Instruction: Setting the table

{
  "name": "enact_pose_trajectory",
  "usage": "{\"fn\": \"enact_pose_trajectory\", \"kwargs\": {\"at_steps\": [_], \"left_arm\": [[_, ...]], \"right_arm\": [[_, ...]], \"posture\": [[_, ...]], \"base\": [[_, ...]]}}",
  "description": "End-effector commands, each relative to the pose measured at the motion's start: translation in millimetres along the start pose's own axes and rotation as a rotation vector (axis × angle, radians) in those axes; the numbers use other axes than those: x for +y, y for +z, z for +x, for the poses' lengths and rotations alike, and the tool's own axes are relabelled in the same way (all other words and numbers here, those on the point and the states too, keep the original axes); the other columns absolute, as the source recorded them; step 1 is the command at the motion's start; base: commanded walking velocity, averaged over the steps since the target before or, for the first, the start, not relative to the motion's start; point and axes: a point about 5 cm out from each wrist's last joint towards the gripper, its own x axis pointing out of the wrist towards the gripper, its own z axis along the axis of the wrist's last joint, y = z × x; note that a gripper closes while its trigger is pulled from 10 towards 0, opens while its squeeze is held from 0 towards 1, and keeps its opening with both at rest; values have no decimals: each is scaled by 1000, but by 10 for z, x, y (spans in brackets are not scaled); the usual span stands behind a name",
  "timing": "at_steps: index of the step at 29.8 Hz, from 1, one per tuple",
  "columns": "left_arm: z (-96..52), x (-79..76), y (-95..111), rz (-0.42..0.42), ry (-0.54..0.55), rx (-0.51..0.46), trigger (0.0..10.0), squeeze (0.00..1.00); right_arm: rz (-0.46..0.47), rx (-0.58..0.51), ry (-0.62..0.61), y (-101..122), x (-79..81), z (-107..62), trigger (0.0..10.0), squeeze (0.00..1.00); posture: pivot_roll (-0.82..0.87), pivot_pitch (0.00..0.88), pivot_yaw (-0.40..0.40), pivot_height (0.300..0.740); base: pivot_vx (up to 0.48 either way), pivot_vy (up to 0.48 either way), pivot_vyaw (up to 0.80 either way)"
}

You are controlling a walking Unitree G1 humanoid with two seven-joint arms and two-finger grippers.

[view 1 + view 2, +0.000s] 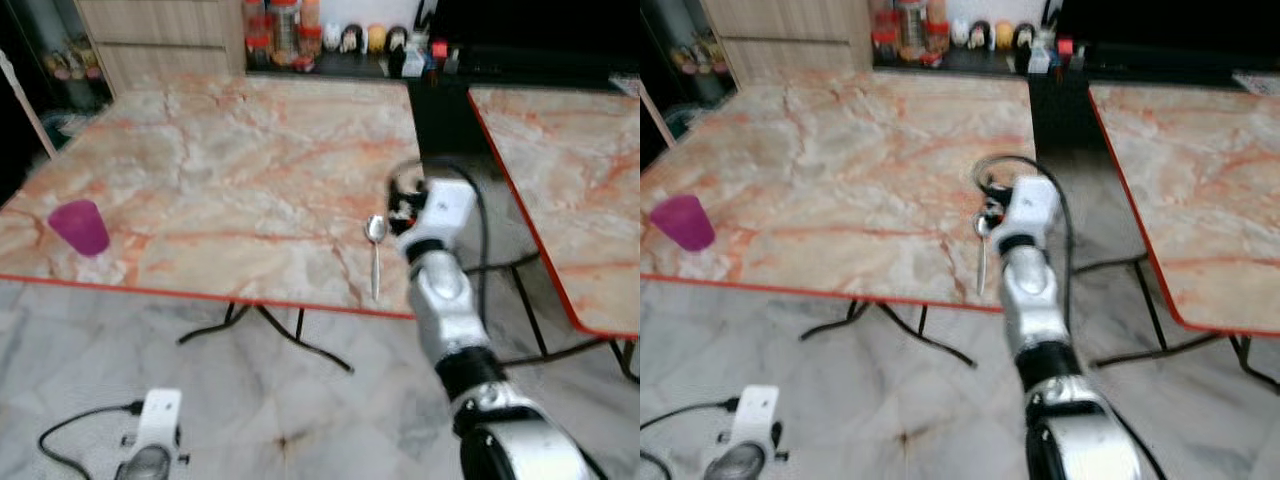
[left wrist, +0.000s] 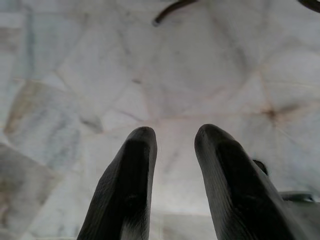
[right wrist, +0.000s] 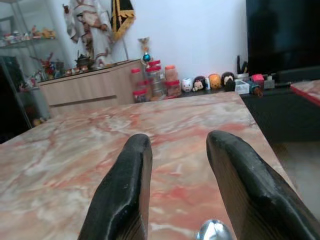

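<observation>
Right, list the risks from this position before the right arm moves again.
1. The spoon lies with its handle end at the table front edge; a nudge from the right gripper, open just above its bowl, could push it off.
2. The purple cup stands close to the same edge at the far left corner.
3. A cable hangs in the air by the left gripper.

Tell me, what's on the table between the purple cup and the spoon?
Nothing: in the left eye view only bare marble tabletop lies between the cup and the spoon.
</observation>
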Motion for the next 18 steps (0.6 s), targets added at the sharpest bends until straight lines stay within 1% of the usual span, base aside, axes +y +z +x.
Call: {"fn": "enact_pose_trajectory", "kwargs": {"at_steps": [1, 6, 11, 15, 18], "left_arm": [[-6, -69, -17, 0, -21, 10, 10000, 0], [-6, -79, -17, 2, -24, 11, 10000, 0], [-8, -108, -14, -12, -47, 8, 10000, 0], [-9, -119, -9, -29, -44, 3, 10000, 0], [-13, -126, -34, -39, -50, 20, 10000, 0]], "right_arm": [[-11, -2, -36, 16, -130, 1, 10000, 0], [-22, 12, -34, -12, -123, -10, 10000, 0], [-15, 10, -35, -8, -129, -11, 10000, 0], [-18, 10, -38, -4, -146, -8, 10000, 0], [-22, 9, -36, -2, -146, -7, 10000, 0]], "posture": [[53, 92, 15, 740], [52, 97, 11, 740], [55, 102, 7, 740], [55, 106, 4, 740], [53, 108, 3, 740]], "base": [[364, 0, 0], [360, 0, 0], [0, 0, 0], [0, 0, 0], [0, 0, 0]]}}
